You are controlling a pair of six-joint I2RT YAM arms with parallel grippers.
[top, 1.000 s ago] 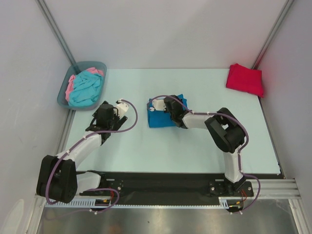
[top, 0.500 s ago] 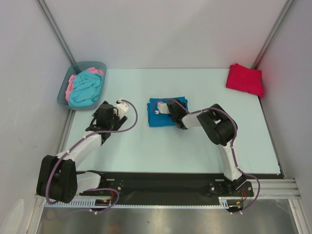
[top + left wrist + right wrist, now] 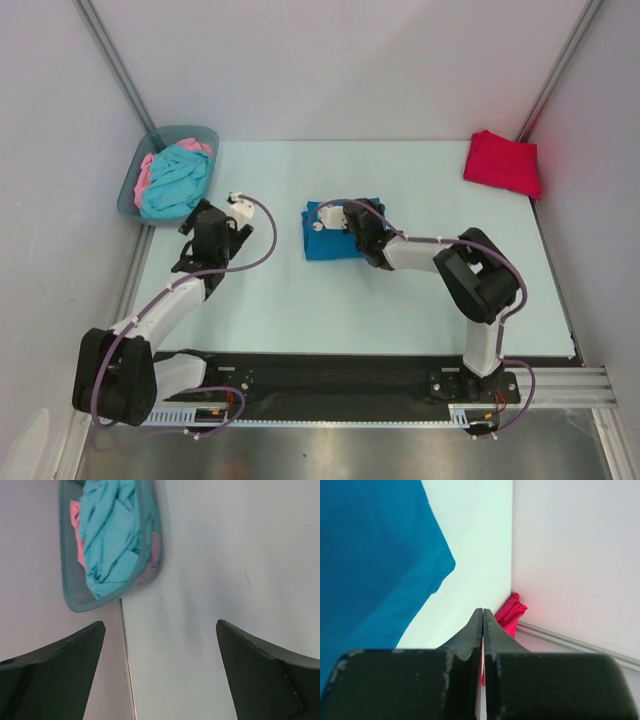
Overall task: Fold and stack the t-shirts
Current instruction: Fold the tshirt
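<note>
- The blue t-shirt [image 3: 322, 245] is laid folded near the middle of the surface [image 3: 300, 300].
- The red t-shirt [image 3: 502, 163] is laid folded at the far right corner, well apart from the blue one.
- The turquoise t-shirt [image 3: 178, 182] and the pink t-shirt [image 3: 147, 172] are bunched up inside the bin [image 3: 185, 131] at the far left corner.
- The right claw [image 3: 482, 611] is pressed tight together and is held low over the blue t-shirt. The cloth is not touched.
- The left claw [image 3: 160, 622] is spread wide and is pointed at the bin. Nothing is held in it.
</note>
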